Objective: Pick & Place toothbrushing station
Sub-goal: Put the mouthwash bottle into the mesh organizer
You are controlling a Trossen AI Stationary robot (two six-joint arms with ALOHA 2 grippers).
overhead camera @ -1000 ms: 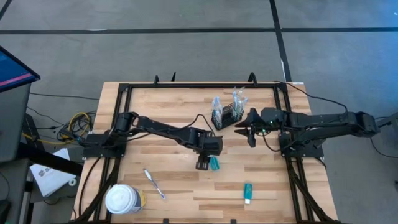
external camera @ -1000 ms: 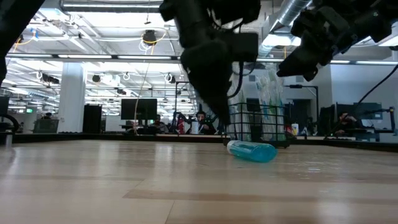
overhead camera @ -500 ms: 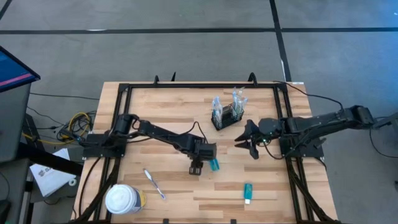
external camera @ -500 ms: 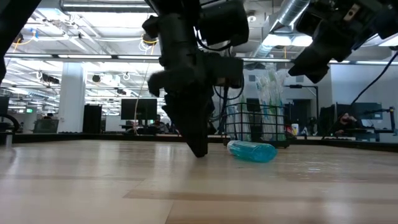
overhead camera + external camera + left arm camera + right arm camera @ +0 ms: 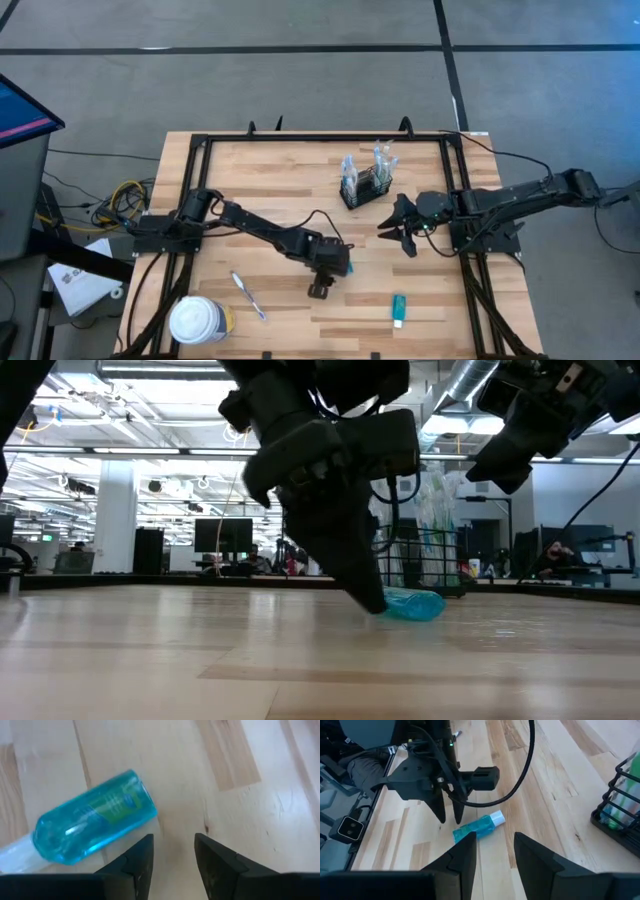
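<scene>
Item 1: teal tube [image 5: 95,815], lying flat on the table [image 5: 270,170] near its middle, white cap at 1 end. In the left wrist view its long axis runs aslant across the claw's line, and the tube lies off to 1 side of the fingers, not between them.

Item 2: left claw [image 5: 372,600], tips down at the table just beside the tube, fingers parted around bare wood, gripping nothing. This arm is the nearer; the coming grasp likely needs a sideways shift to straddle the tube across its axis.

Item 3: right claw [image 5: 391,221], raised between tube and caddy, fingers apart and empty.

Item 4: black wire-mesh caddy [image 5: 365,186], upright toward the table's far side, toothbrushes standing in it, well apart from the tube.
</scene>
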